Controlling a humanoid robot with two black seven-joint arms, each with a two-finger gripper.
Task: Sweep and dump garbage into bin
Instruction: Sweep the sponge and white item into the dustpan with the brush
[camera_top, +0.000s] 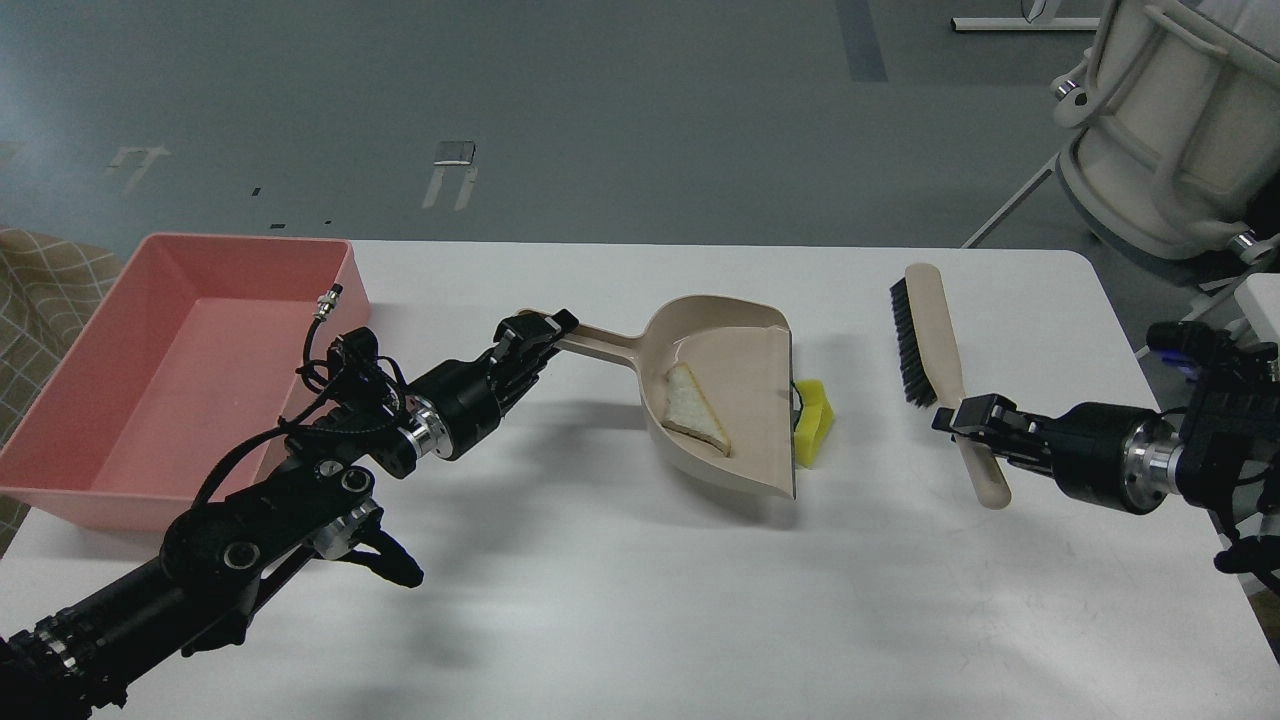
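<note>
the dustpan handle is pinched by the left gripper and the brush handle seemingly by the right gripper; the bread slice is inside, but the sponge, outside the lip mid-tabletop, could be left behind if dumped into the bin now.

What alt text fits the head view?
The left tool grips the handle of a beige dustpan holding a bread slice; a yellow sponge lies on the white table just outside its lip. The right tool holds a brush; a pink bin sits far left.
</note>
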